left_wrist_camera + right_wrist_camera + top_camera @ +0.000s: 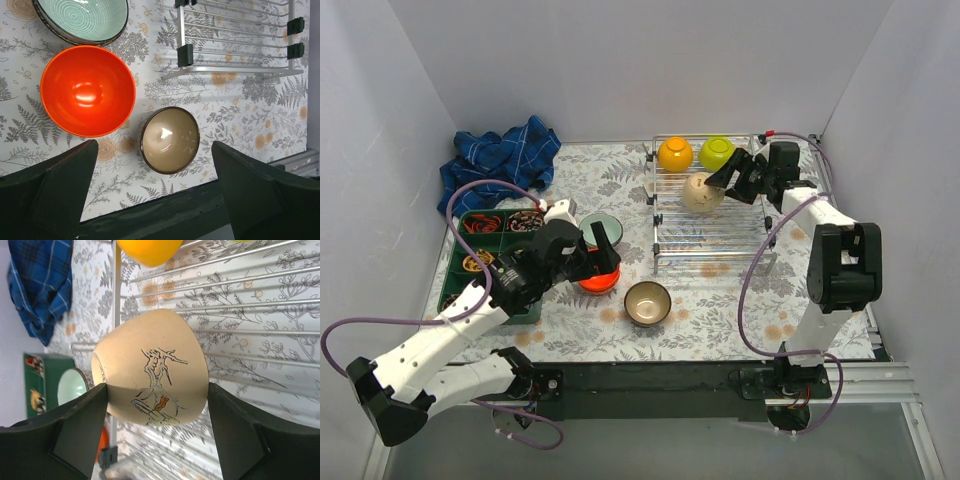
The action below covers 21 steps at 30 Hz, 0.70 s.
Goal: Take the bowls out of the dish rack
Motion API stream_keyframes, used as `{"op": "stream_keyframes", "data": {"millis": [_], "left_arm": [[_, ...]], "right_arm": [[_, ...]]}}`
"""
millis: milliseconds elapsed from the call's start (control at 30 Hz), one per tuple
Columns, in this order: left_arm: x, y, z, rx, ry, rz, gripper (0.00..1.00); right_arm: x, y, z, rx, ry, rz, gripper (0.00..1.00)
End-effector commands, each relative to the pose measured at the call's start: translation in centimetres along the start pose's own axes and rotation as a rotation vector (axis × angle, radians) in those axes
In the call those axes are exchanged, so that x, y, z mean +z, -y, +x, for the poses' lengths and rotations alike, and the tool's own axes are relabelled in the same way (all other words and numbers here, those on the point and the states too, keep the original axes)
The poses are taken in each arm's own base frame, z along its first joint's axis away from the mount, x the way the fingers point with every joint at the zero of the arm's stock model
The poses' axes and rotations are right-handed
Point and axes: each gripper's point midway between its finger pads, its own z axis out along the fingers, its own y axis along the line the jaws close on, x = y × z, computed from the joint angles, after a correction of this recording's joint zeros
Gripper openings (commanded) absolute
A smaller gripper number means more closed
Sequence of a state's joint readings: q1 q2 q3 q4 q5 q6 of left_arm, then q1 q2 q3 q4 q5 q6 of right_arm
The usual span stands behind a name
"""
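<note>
- Right gripper [156,390]: jaws clamped on the speckled beige bowl [150,357], a pad on each flank. The bowl is upside down over the dish rack [710,215], toward the bench's far-right corner. Can't tell whether it rests on the wires.
- Orange-yellow bowl [675,153] and lime green bowl [716,152] sit just behind it at the rack's far end. Best to lift straight up before swinging out, clearing the rails and these neighbours.
- Curved walls look slip-prone. A steady squeeze and a slow carry seem wise.
- Left gripper [154,150]: jaws wide and empty, above the red-orange bowl [87,90] and dark brown bowl [170,140], mid-bench toward the near edge. Set the beige bowl down apart from them.
</note>
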State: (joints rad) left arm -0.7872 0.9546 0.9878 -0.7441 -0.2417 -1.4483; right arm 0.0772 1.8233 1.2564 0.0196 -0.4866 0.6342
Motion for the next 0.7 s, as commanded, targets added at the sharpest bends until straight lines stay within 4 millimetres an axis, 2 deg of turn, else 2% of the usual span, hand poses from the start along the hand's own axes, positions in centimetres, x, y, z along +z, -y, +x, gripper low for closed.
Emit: {"op": "stream_keyframes", "data": {"millis": [0,33,67,100,167,200,233,267,300,333,400,467,500,533,567,600,667], "left_arm": [[0.4,0.5,0.0,-0.024,0.0,0.022,0.98],[0.6,0.7,0.0,-0.026,-0.001,0.031,0.98],[0.8,0.8,0.1,-0.026,-0.006,0.032,0.98],[1.1,1.0,0.3,-0.027,-0.017,0.036,0.98],[1.5,1.4,0.3,-0.029,-0.023,0.046,0.98],[1.9,1.6,0.4,-0.029,-0.036,0.047,0.98],[2.0,1.9,0.3,-0.034,-0.034,0.057,0.98],[2.2,2.1,0.3,-0.034,-0.036,0.063,0.98],[2.4,2.2,0.3,-0.039,-0.038,0.067,0.98],[2.7,2.5,0.2,-0.044,-0.042,0.081,0.98],[3.1,2.7,-0.3,-0.054,-0.037,0.093,0.98],[3.5,3.2,-0.7,-0.054,-0.047,0.109,0.98],[3.6,3.2,-1.1,-0.061,-0.044,0.11,0.98],[3.8,3.3,-1.3,-0.062,-0.044,0.109,0.98],[4.2,3.4,-1.3,-0.06,-0.053,0.112,0.98],[4.2,3.6,-1.9,-0.062,-0.045,0.116,0.98],[4.7,3.8,-2.2,-0.066,-0.049,0.119,0.98]], "right_arm": [[-4.0,-3.2,-0.4,-0.307,0.032,-0.005,0.01],[-4.4,-2.9,-0.4,-0.349,0.041,0.031,0.01],[-5.6,-3.6,-0.3,-0.393,0.051,0.046,0.01],[-5.9,-3.6,0.2,-0.477,0.045,0.062,0.01],[-7.7,-4.5,-0.4,-0.576,0.101,0.121,0.01],[-8.1,-5.2,0.3,-0.636,0.099,0.133,0.01],[-9.7,-5.3,-0.5,-0.729,0.157,0.202,0.01],[-10.3,-5.4,-0.4,-0.789,0.174,0.234,0.01],[-10.7,-6.3,0.2,-0.85,0.183,0.24,0.01],[-12.3,-6.3,-0.5,-0.932,0.23,0.309,0.01],[-13.2,-7.6,0.2,-1.021,0.26,0.321,0.01],[-15.0,-8.2,0.1,-1.13,0.311,0.375,0.01],[-15.1,-9.3,1.1,-1.188,0.315,0.362,0.01],[-16.3,-9.8,0.7,-1.215,0.361,0.402,0.01],[-16.5,-9.6,1.1,-1.276,0.354,0.43,0.01],[-16.4,-10.6,2.2,-1.322,0.355,0.414,0.01],[-17.5,-10.9,2.2,-1.371,0.395,0.484,0.01]]}}
